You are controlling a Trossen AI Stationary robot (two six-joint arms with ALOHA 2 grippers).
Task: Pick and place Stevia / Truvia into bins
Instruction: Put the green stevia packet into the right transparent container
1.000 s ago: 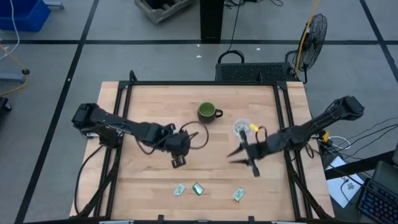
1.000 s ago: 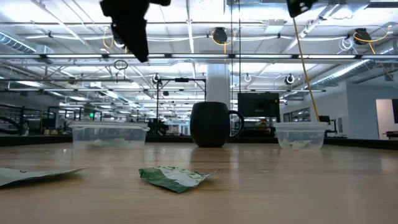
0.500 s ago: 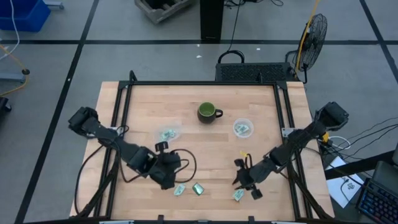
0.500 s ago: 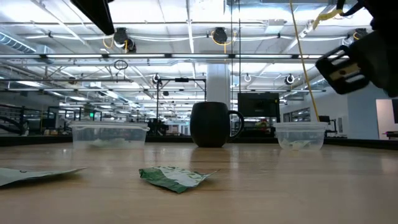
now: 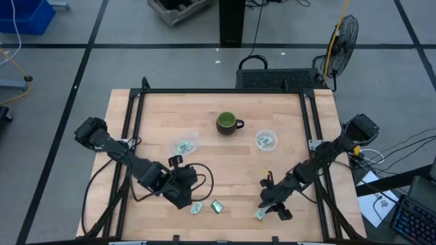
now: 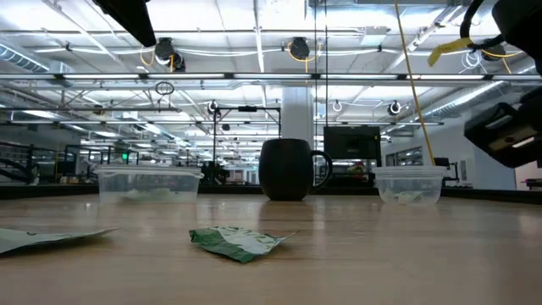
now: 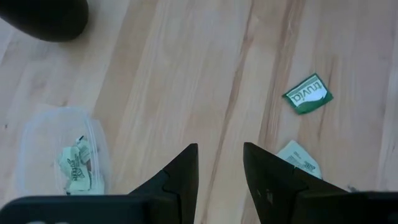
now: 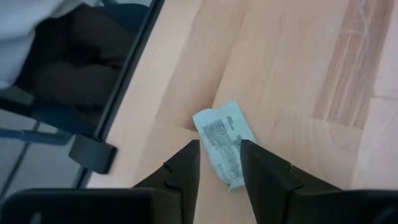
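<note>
Three sweetener packets lie flat near the table's near edge: a pale one [image 5: 197, 207], a dark green one [image 5: 216, 206] and a pale one on the right [image 5: 260, 214]. My left gripper [image 5: 188, 198] is open and hovers just left of the first pale packet [image 7: 298, 158]; the dark green packet [image 7: 308, 94] lies beyond it. My right gripper [image 8: 220, 163] is open, pointing down, with its fingers on either side of the right packet [image 8: 222, 142]. The two clear bins [image 5: 182, 146] [image 5: 266, 141] each hold packets.
A dark green mug [image 5: 227, 123] stands between the bins toward the far edge. The table's near edge and a black frame rail [image 8: 124, 81] run close to my right gripper. Bare wood [image 5: 231, 173] lies between the bins and the loose packets.
Both grippers have moved from beside the bins toward the table's near edge, and the right one has also come down. The left one has come to the pale and dark green packets, the right one to the right packet. In the last half second they only crept a little nearer. The packets have stayed put.
</note>
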